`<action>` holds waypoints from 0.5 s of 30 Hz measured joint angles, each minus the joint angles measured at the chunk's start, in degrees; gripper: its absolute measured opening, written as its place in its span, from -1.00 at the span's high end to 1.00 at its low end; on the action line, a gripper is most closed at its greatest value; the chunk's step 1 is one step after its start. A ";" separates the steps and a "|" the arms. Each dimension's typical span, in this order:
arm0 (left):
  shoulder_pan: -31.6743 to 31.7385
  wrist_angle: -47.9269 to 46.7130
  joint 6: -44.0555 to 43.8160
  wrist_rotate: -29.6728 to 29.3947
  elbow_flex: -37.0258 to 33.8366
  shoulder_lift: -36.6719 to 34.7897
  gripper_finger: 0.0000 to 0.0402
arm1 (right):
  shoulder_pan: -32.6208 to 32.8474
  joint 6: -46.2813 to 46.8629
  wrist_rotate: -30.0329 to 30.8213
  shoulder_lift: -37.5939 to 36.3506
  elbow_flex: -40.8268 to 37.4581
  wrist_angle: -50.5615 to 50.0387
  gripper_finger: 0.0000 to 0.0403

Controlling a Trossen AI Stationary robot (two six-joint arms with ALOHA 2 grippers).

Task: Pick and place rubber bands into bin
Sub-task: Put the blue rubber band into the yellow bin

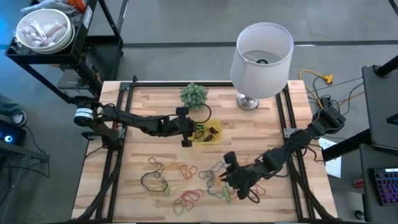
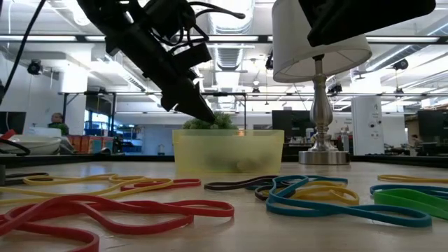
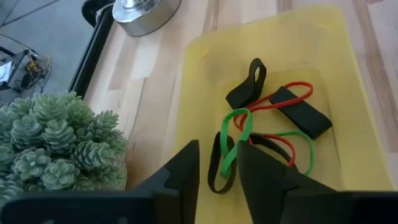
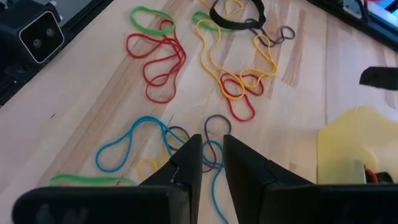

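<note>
Left gripper (image 3: 217, 165): above the shallow yellow plastic bin (image 1: 213, 126), fingers slightly parted around a thin green rubber-band loop (image 3: 235, 140); spread wider before lifting clear. Right gripper (image 4: 210, 155): narrowly parted above loose coloured rubber bands (image 1: 180, 180) on the wooden table's (image 1: 155, 106) near side; pinch one strand only.

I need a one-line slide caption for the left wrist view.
Left gripper open over the yellow bin, a green rubber band hanging between its fingers.

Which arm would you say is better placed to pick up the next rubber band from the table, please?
The right. The right gripper hangs well above the loose rubber bands, fingers straddling a grey band. The left gripper is over the yellow bin, away from the pile, a green band between its parted fingers.
</note>
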 joint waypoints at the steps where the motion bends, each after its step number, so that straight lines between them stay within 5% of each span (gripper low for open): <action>1: 0.00 -0.07 -0.12 0.00 0.00 0.00 0.50 | 0.01 0.74 0.00 0.00 -0.02 -0.36 0.70; 15: -7.15 -1.79 -0.80 0.31 0.00 -0.68 0.47 | -0.03 20.25 0.09 -0.04 -4.15 -11.78 0.70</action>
